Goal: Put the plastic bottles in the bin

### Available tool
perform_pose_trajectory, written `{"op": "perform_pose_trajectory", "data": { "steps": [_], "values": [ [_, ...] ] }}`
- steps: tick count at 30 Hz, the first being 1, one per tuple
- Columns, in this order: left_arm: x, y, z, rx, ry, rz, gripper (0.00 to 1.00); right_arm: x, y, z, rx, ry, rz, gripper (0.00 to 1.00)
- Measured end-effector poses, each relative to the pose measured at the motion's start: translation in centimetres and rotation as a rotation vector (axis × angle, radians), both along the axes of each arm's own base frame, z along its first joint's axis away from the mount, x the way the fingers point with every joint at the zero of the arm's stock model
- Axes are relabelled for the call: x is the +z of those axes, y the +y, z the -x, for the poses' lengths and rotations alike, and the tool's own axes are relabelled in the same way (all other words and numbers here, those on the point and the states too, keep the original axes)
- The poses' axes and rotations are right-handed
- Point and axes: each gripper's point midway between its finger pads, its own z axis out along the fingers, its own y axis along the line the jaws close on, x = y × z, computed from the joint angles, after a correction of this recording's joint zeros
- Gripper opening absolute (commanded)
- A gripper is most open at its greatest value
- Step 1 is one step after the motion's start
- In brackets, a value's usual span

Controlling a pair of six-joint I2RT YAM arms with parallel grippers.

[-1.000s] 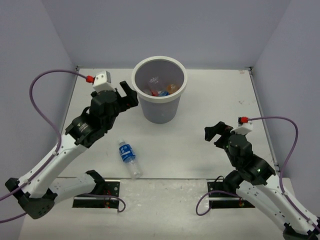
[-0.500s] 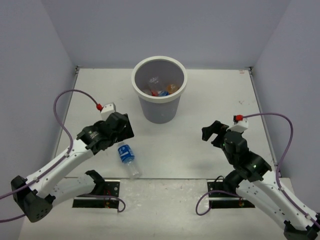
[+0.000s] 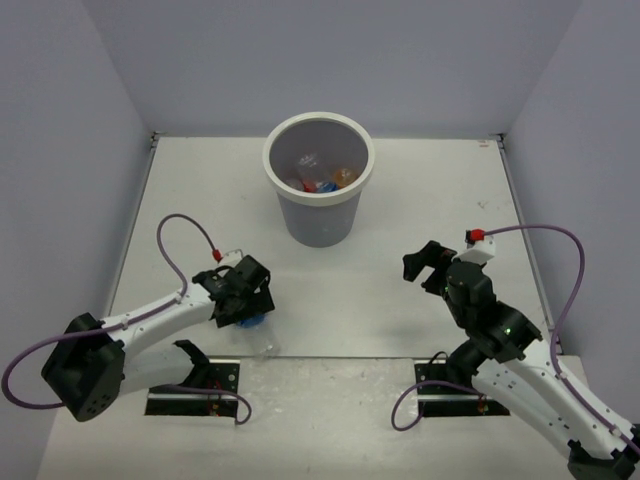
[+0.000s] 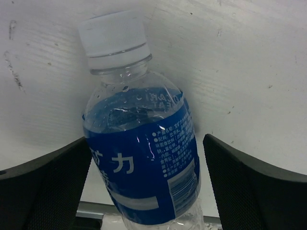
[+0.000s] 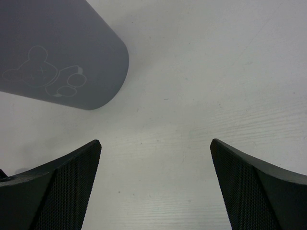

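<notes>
The blue-labelled bottle lies on the table near the front edge, well short of the bin. The left gripper has dropped over it, fingers spread wide on either side. The right gripper stays hovering, jaws wide apart.

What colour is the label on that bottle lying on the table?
Blue with white lettering; the left wrist view shows the bottle best.

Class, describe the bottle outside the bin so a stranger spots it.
On the white table, look from the grey bin toward the near left edge. Between the open fingers of the left gripper lies a clear bottle, blue label, white cap: the only one outside the bin.
</notes>
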Motion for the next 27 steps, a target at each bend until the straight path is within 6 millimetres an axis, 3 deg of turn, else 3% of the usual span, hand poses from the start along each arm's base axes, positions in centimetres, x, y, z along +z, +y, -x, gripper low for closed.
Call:
{"op": "perform_pose_trajectory", "data": {
  "steps": [5,8,12,14,19,23,27],
  "values": [
    [-0.5,-1.1,-0.5,-0.001,-0.01,0.045,0.46,0.0,0.0,0.0,0.0,0.0,-0.002,0.99],
    [-0.2,-1.7,-1.0,-0.01,-0.029,0.07,0.34,0.0,0.0,0.0,0.0,0.0,-0.002,0.99],
    [0.5,-1.7,-1.2,-0.007,-0.056,0.084,0.27,0.0,0.0,0.0,0.0,0.0,-0.002,0.99],
    [1.9,-1.6,-1.7,0.001,-0.095,0.086,0.26,0.0,0.0,0.0,0.0,0.0,-0.002,0.99],
    [9.4,-1.7,-5.0,0.046,-0.318,0.14,0.26,0.0,0.0,0.0,-0.001,0.0,-0.002,0.99],
    [19.2,-2.0,-7.7,0.056,-0.593,0.252,0.26,0.0,0.0,0.0,0.001,0.001,-0.001,0.99],
    [27.8,-2.3,-8.7,0.027,-0.824,0.355,0.23,-0.1,0.1,0.0,0.001,0.005,0.003,0.99]
  ]
}}
